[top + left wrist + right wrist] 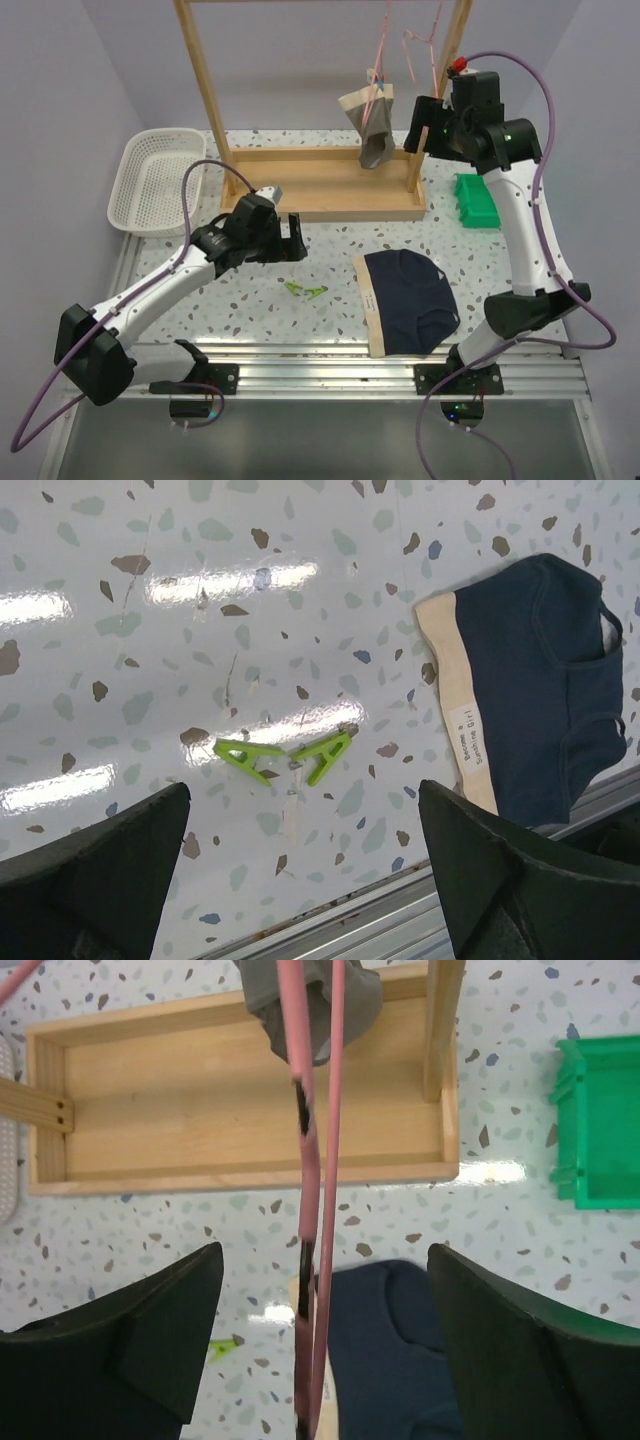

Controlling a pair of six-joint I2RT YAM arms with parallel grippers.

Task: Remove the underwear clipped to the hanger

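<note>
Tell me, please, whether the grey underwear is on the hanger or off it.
On: the grey underwear hangs from the pink hanger above the wooden tray.

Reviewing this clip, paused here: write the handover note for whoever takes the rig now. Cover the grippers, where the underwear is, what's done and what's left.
Grippers: the left gripper is open and empty, over the table near two green clips. The right gripper is open, raised at the wooden rack, with the pink hanger between its fingers but not gripped.
Done: the navy briefs are off the hanger and lie flat on the table.
Left: the grey briefs hang from the pink hanger; take them off.
</note>
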